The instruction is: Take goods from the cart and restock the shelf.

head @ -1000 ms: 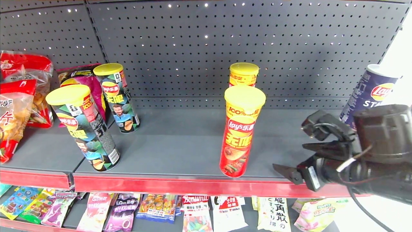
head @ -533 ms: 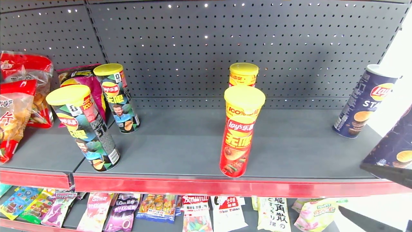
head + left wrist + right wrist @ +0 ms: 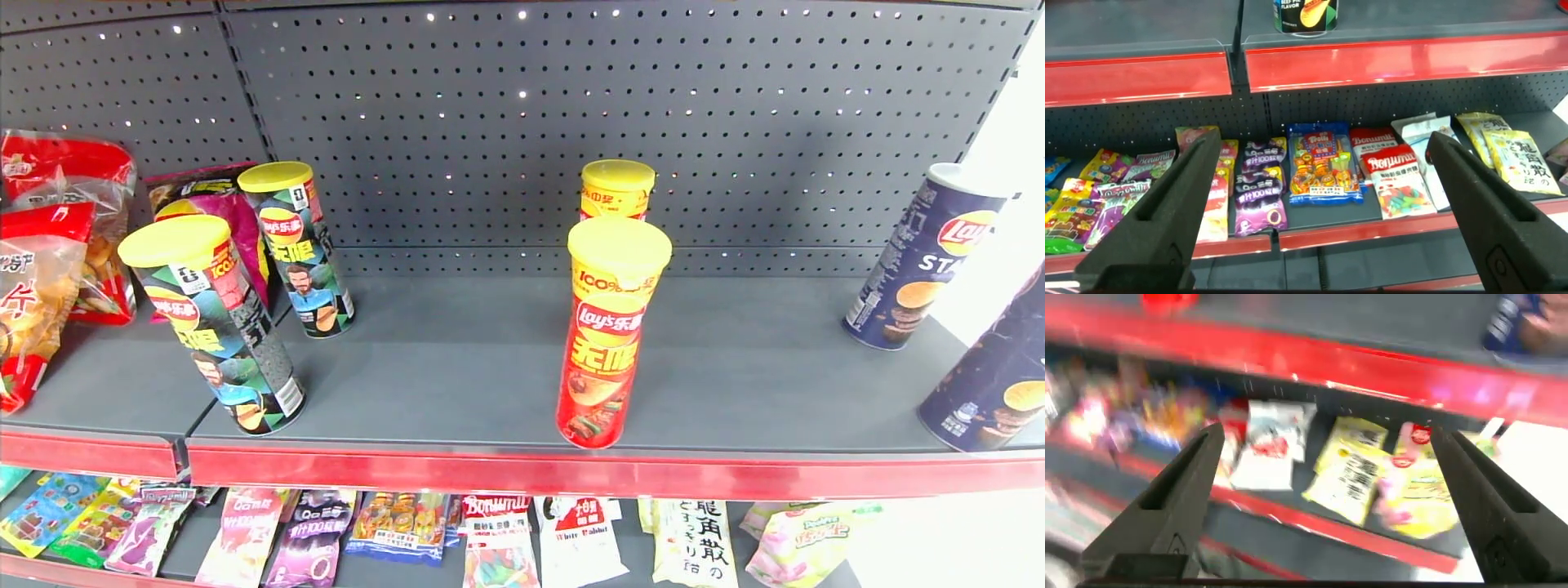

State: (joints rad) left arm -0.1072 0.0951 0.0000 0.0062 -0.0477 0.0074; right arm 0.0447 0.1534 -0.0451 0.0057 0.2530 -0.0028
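Note:
On the grey shelf (image 3: 457,359) stand several chip cans. Two dark green cans with yellow lids (image 3: 214,327) are at the left and two red cans with yellow lids (image 3: 608,335) in the middle. One dark blue can (image 3: 922,257) stands at the back right, and another blue can (image 3: 992,380) stands upright at the front right corner. My left gripper (image 3: 1323,139) is open and empty, below the shelf's red edge (image 3: 1396,61) and facing the lower shelf. My right gripper (image 3: 1327,433) is open and empty too, low before the lower shelf, with the blue can (image 3: 1511,318) above it.
Red snack bags (image 3: 49,237) fill the shelf's left end. The lower shelf holds a row of candy bags (image 3: 392,527), also seen as candy bags (image 3: 1319,167) from the left wrist. A pegboard back wall (image 3: 571,114) closes the shelf behind.
My right arm has drawn back and out of the head view. The blue can it left now stands at the shelf's front right corner.

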